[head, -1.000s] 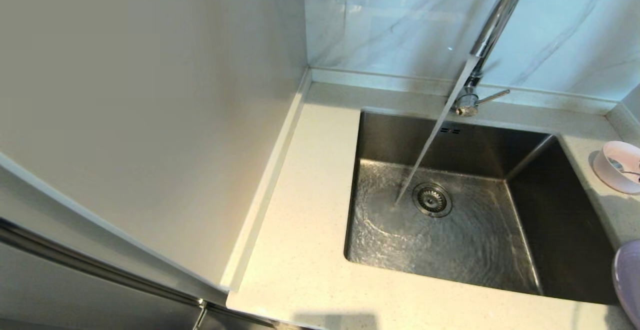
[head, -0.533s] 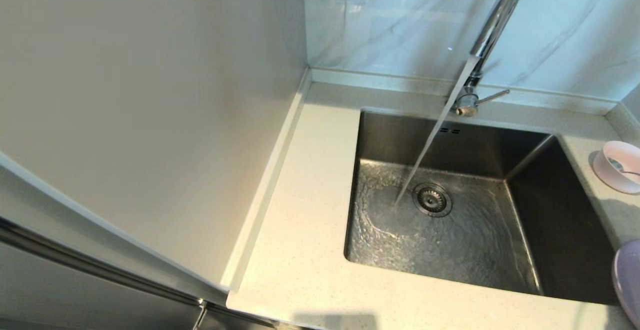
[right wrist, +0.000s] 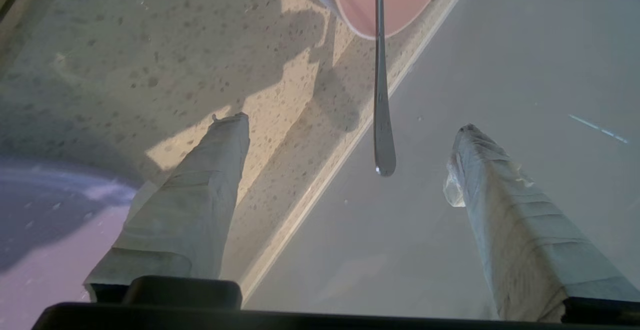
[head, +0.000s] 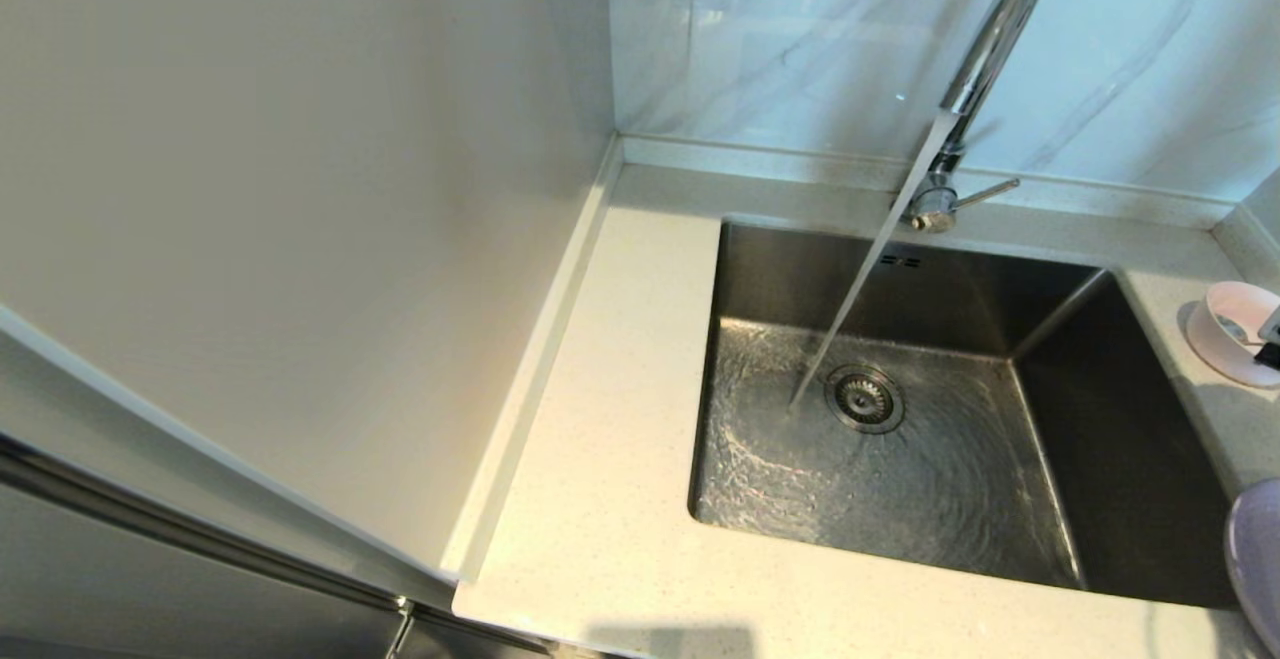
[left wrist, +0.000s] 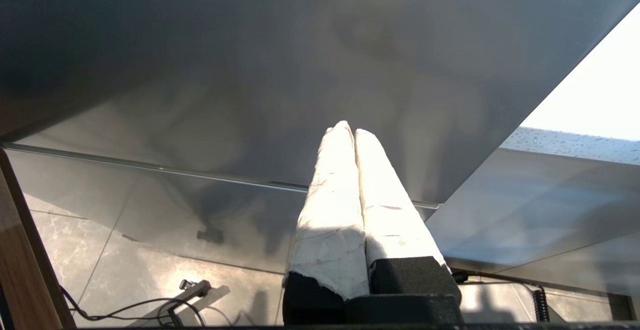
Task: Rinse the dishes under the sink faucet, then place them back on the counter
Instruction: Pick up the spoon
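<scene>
Water runs from the chrome faucet into the steel sink, landing beside the drain strainer. On the counter, right of the sink, stands the pale-pink bowl. The silver spoon leans out of it. My right gripper hovers open over the bowl's near side, the spoon's handle end between its fingers but untouched. One of its fingers shows at the head view's right edge. The lilac plate lies nearer. My left gripper is shut and empty, parked below the counter.
A tall pale panel walls off the counter's left side and a marble wall stands behind the faucet. Its side lever points right. In the left wrist view a steel cabinet front rises over a tiled floor with cables.
A finger of my right gripper has come into the head view at the right edge, over the bowl and covering the spoon. The water keeps running. The left arm is still.
</scene>
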Robot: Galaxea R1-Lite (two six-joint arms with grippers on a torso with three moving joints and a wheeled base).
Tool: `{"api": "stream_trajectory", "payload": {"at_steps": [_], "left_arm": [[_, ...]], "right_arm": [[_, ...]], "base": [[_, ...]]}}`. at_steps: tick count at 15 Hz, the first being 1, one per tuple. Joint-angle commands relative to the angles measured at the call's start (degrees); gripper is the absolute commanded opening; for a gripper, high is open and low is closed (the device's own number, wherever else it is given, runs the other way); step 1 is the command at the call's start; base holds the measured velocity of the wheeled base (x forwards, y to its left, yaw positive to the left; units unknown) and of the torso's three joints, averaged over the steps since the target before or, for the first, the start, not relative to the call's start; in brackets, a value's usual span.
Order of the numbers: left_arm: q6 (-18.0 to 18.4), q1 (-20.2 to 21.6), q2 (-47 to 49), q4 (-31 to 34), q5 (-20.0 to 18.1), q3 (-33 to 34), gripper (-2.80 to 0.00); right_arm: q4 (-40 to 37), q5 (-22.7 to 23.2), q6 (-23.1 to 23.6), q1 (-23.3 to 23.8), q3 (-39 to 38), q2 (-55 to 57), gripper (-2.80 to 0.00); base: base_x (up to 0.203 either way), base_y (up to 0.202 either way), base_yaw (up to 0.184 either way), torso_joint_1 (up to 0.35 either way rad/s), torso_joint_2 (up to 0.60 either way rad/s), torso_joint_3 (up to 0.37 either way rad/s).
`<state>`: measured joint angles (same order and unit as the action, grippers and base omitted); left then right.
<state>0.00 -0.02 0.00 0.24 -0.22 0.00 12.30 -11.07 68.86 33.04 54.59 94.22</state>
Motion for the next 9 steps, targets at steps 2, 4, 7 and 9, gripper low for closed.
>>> {"api": "stream_trajectory", "payload": {"at_steps": [2, 4, 7, 9], "left_arm": [[0.0, 0.0, 0.0, 0.0, 0.0, 0.0, -2.80], [0.0, 0.0, 0.0, 0.0, 0.0, 0.0, -2.80], [0.0, 0.0, 0.0, 0.0, 0.0, 0.0, -2.80], [0.0, 0.0, 0.0, 0.0, 0.0, 0.0, -2.80]], "right_arm": [[1.9, -0.5, 1.9, 0.0, 2.4, 3.3, 0.00], [4.7, -1.2, 2.4, 0.0, 3.5, 4.8, 0.00], [8.6, -2.1, 4.8, 0.1, 3.6, 6.6, 0.00], [8.7, -2.3, 5.0, 0.2, 4.2, 7.7, 0.00]], "base": [[0.000, 0.000, 0.000, 0.000, 0.00, 0.000], [0.000, 0.000, 0.000, 0.000, 0.00, 0.000], [0.000, 0.000, 0.000, 0.000, 0.00, 0.000], [0.000, 0.000, 0.000, 0.000, 0.00, 0.000]]}}
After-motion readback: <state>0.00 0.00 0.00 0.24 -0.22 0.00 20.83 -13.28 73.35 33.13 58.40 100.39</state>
